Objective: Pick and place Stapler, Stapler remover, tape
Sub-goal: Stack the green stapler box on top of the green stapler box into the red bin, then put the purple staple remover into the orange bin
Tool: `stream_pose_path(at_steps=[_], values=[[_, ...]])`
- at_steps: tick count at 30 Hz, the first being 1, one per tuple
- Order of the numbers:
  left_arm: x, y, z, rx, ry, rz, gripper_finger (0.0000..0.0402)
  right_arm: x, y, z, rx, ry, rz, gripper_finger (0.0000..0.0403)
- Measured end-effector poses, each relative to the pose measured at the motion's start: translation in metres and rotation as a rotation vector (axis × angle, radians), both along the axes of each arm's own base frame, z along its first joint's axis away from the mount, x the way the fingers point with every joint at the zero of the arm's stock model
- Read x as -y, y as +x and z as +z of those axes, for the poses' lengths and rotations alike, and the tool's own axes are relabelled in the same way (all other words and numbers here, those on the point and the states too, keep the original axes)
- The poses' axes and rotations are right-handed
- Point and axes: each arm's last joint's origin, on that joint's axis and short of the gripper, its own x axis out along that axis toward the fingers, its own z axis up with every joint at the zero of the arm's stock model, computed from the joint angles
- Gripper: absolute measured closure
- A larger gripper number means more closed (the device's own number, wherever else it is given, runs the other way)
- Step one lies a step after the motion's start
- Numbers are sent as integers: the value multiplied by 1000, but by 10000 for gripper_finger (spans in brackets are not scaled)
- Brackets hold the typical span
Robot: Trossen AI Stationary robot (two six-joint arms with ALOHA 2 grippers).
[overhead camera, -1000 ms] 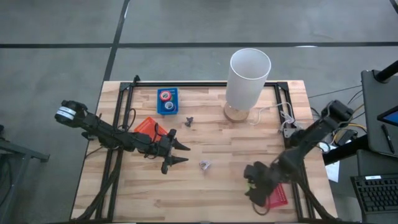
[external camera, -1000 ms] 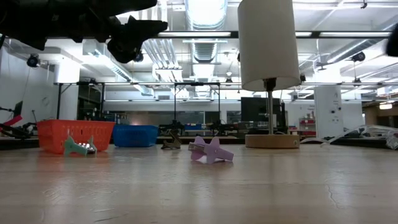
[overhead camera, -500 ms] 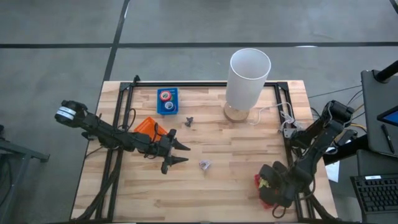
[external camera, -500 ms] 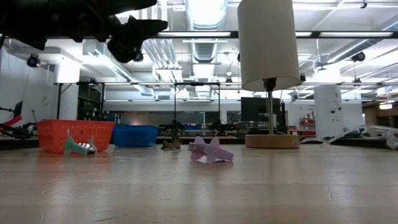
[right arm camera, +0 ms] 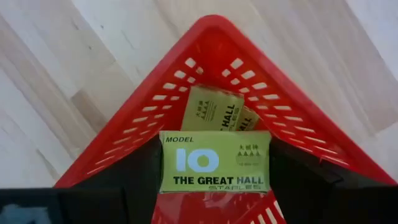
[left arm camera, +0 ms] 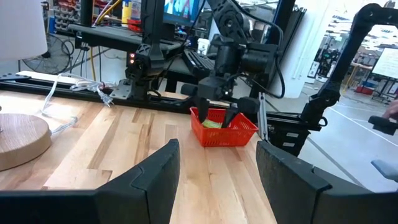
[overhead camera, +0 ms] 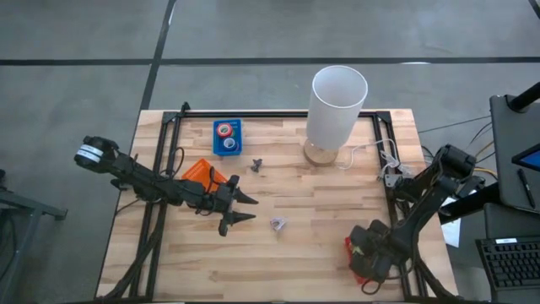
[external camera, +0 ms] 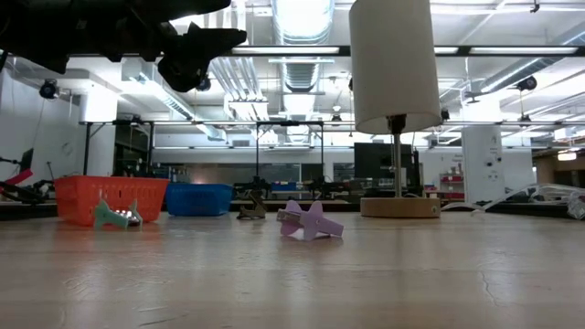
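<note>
My right gripper (overhead camera: pixel 364 252) points down into the red basket (left arm camera: pixel 231 134) at the table's near right corner, shut on a yellow-green box of staples (right arm camera: pixel 214 160). A second such box (right arm camera: pixel 210 111) lies on the basket floor. My left gripper (overhead camera: pixel 246 209) hangs open and level over the table's middle left, touching nothing. Two tape rolls, red (overhead camera: pixel 224 130) and blue (overhead camera: pixel 228 144), lie in a blue bin (overhead camera: pixel 226 150) at the far side. A purple stapler remover (overhead camera: pixel 277 224) and a dark one (overhead camera: pixel 256 163) rest on the wood. The stapler is out of view. My right gripper pinches the staple box between its two fingers, one on each short end (right arm camera: pixel 166 163). The fingers come from above, pointing down. The box sits level, printed face up, inside the red basket's walls and above the box on the floor.
A white lamp (overhead camera: pixel 337 101) on a wooden base stands at the far right, its cord (overhead camera: pixel 371 154) running to the right edge. An orange basket (overhead camera: pixel 199 171) sits beside my left arm, with a teal piece (external camera: pixel 114 215) in front of it in the low view.
My right gripper has carried the yellow-green box toward the table's right edge, over the red basket, sinking and tipping until it points nearly straight down.
</note>
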Motion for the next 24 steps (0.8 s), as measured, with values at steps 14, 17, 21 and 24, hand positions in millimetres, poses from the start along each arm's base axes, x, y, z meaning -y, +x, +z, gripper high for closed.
stream_pose_path(at_steps=[14, 17, 21, 24], values=[[0, 0, 0, 1, -4, 0, 188, 3, -2, 10, 23, 23, 14, 106], [0, 0, 0, 1, -4, 0, 188, 8, -3, 17, 38, 20, 8, 97], [0, 0, 0, 1, -4, 0, 188, 13, -4, 29, 77, 52, 0, 92], [0, 0, 0, 1, -4, 0, 188, 16, -5, 38, 133, 65, -5, 95]])
